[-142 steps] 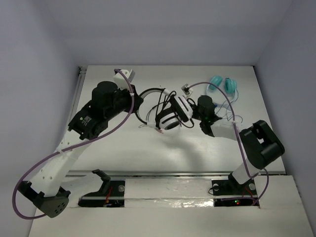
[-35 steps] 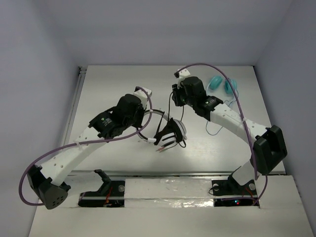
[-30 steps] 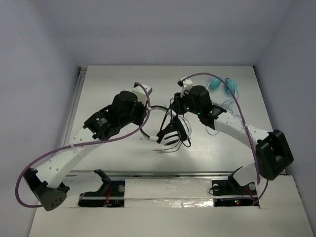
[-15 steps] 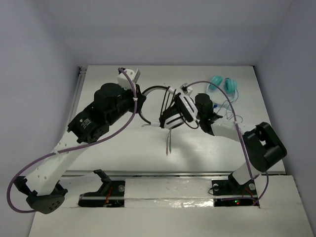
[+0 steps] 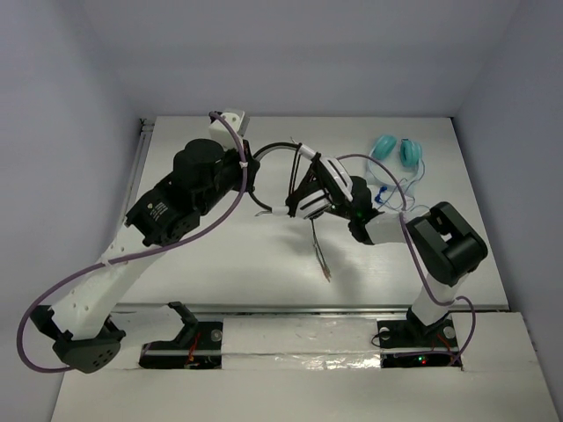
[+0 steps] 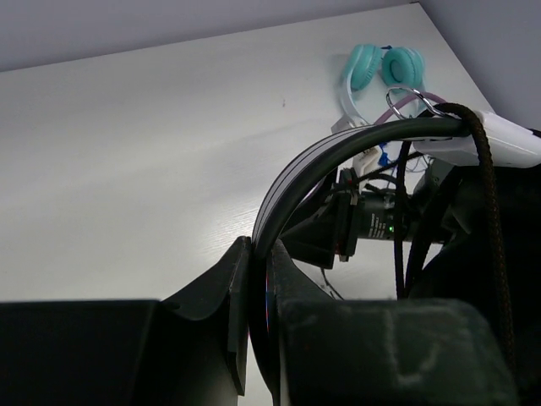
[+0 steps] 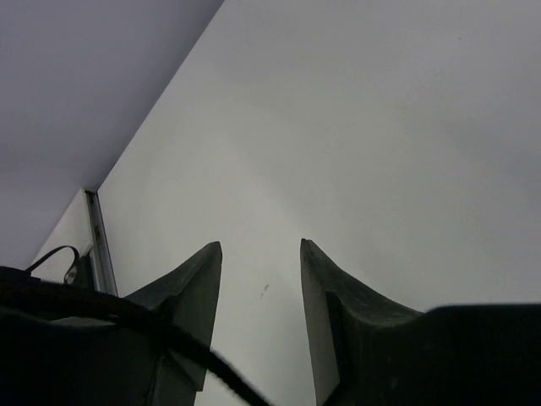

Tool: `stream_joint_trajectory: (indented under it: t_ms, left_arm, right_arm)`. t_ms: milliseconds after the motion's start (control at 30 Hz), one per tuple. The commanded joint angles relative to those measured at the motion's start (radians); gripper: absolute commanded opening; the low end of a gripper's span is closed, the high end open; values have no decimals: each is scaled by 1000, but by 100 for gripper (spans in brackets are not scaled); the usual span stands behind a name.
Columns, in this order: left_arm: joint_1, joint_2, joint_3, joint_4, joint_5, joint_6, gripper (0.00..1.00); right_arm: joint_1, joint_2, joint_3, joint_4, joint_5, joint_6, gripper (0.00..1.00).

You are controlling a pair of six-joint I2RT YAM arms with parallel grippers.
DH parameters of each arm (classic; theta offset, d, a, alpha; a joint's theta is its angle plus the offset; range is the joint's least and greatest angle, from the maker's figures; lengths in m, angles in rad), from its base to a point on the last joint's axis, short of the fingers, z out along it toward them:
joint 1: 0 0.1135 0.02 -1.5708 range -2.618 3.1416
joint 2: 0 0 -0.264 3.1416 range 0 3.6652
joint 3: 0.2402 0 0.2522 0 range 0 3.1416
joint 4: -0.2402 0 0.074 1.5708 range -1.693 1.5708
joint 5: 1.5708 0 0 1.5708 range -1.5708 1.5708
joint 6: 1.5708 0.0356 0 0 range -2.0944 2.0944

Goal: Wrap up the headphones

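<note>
There are two sets of headphones: one pair of black-and-white headphones [image 5: 318, 189], trailing one long black cable [image 5: 318, 251], and one pair of teal headphones [image 5: 396, 151]. There is one counter [image 5: 220, 255]. Two robot arms show, one left arm [image 5: 114, 264] and one right arm [image 5: 449, 246], bearing one claw apiece: left claw [image 6: 258, 296], right claw [image 7: 260, 254].

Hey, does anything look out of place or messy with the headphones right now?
Yes. The headphones are held up by the headband in the left gripper, and a loose tail of cable dangles below the cups toward the table instead of being wound around them.
</note>
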Motion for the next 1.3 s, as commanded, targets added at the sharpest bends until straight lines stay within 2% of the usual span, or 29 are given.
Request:
stream_joint_trajectory:
  t_ms: [0, 67, 200, 233, 267, 300, 433, 500, 667, 767, 933, 1100, 1267]
  left_arm:
    - [-2, -19, 90, 184, -29, -84, 0]
    - [-2, -12, 88, 193, -35, -88, 0]
    - [-2, 3, 81, 213, -53, -93, 0]
    - [-2, 5, 78, 219, -60, -94, 0]
    - [-2, 5, 66, 224, -70, -96, 0]
    - [-2, 8, 59, 233, -95, -101, 0]
    - [-2, 20, 47, 259, -155, -107, 0]
    - [9, 34, 41, 288, -197, -110, 0]
    - [56, 83, 22, 356, -274, -139, 0]
    - [87, 116, 18, 366, -328, -136, 0]
    - [162, 146, -31, 379, -395, -139, 0]
    - [174, 176, -108, 379, -445, -151, 0]
    - [174, 196, -201, 376, -443, -188, 0]
  right_arm:
    - [-1, 17, -28, 100, 38, 30, 50]
    - [-1, 19, -35, 102, 45, 33, 52]
    - [-1, 6, -40, 91, 63, 32, 50]
    - [-1, 2, -40, 88, 61, 32, 25]
    - [-1, -1, -44, 89, 60, 35, 14]
    - [-1, -7, -49, 94, 61, 49, 9]
    - [8, -12, -72, 105, 54, 75, 8]
    - [19, -7, -80, 89, 69, 76, 0]
    - [125, -43, -75, -35, 117, 72, 0]
    - [215, -98, -84, -143, 207, 43, 0]
    - [318, -240, -133, -256, 291, 46, 0]
    - [422, -362, -170, -366, 341, 69, 0]
    - [473, -472, -101, -512, 249, 44, 0]
